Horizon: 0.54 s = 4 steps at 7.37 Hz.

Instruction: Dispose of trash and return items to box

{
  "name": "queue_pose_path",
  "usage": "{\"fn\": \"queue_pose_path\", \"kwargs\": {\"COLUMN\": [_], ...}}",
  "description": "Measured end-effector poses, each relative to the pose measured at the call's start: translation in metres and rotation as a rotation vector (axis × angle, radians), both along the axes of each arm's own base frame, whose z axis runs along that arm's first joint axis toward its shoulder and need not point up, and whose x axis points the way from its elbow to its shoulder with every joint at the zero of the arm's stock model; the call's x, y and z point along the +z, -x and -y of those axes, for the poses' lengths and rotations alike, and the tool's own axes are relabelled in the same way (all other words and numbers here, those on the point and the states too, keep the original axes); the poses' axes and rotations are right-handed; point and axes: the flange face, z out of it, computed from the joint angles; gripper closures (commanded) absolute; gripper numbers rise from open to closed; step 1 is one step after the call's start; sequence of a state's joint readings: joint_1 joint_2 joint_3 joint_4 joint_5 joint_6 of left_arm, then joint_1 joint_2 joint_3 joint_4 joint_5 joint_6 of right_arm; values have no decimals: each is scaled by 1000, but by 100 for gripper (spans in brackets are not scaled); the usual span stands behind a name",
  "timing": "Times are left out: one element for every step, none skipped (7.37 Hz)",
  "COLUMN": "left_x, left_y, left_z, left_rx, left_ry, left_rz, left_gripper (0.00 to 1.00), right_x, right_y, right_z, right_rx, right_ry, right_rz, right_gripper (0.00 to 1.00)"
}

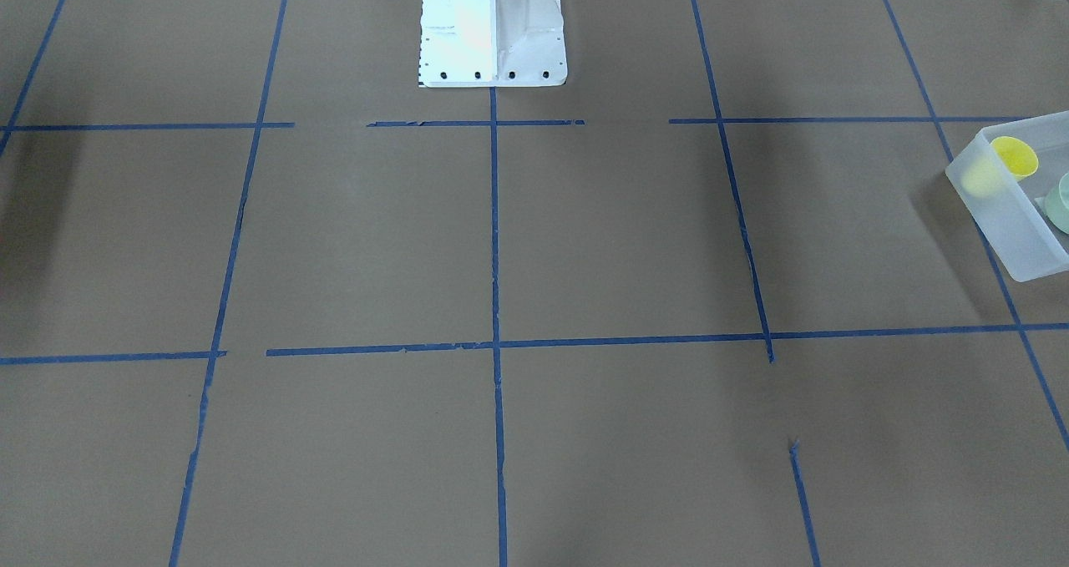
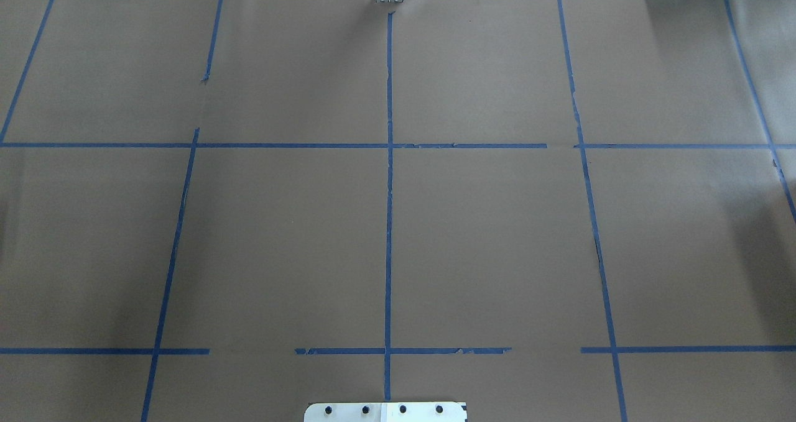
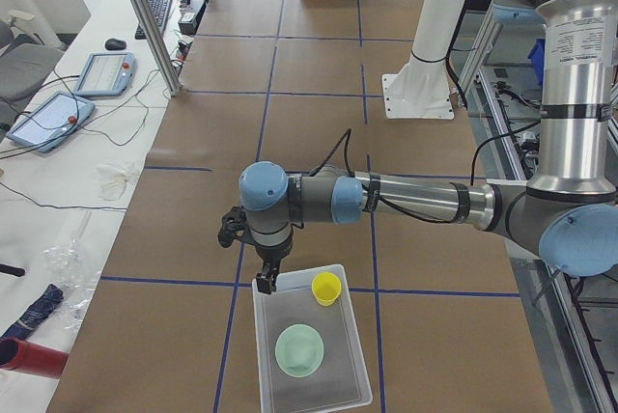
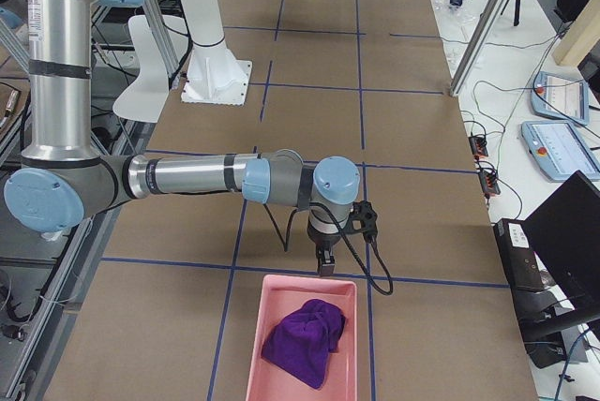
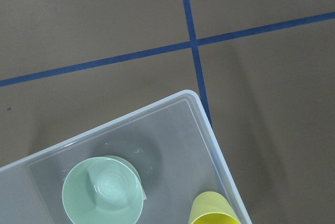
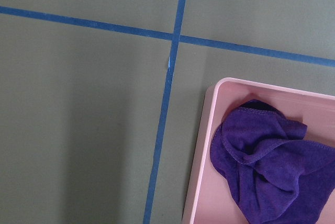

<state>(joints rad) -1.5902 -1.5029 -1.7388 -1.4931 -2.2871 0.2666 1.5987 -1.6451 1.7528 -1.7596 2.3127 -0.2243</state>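
Observation:
The translucent box [image 3: 359, 365] sits at the table's end on my left. The yellow cup [image 3: 326, 288] stands in its corner and the mint-green bowl [image 3: 299, 348] lies in its middle. They also show in the left wrist view: the box's rim [image 5: 205, 124], the bowl [image 5: 103, 195], the cup [image 5: 212, 211]. The front view catches the box's wall [image 1: 1006, 216] at its right edge. My left gripper [image 3: 264, 280] hangs over the box's corner. My right gripper [image 4: 325, 260] hangs over the rim of a pink tray [image 4: 251, 363]. The left one is open; I cannot tell whether the right one is open or shut.
The pink tray [image 6: 201, 150] holds a purple cloth [image 6: 267, 166]. The white robot base [image 1: 493, 32] stands mid-table. A metal pole [image 3: 145, 17] rises at the table's far edge. Tablets, cables and plastic scraps [image 3: 68, 259] lie on the side bench.

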Motion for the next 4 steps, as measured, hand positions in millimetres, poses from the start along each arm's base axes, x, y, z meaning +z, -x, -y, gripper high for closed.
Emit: {"fn": "queue_pose_path", "kwargs": {"left_x": [-2,-1,-3,-6], "left_y": [0,0,0,0], "left_z": [1,1,2,2], "left_rx": [2,2,2,2], "left_ry": [-22,-29,-35,-43], "left_rz": [0,3,8,10], "left_gripper": [0,0,0,0], "right_x": [0,-1,-1,-2], "right_y": [3,8,13,16], "right_z": [1,3,4,5], "right_rx": [-5,-14,-24,-30], "right_ry": [0,1,0,-1], "right_rz": [-1,-1,-1,-1], "right_gripper": [0,0,0,0]}}
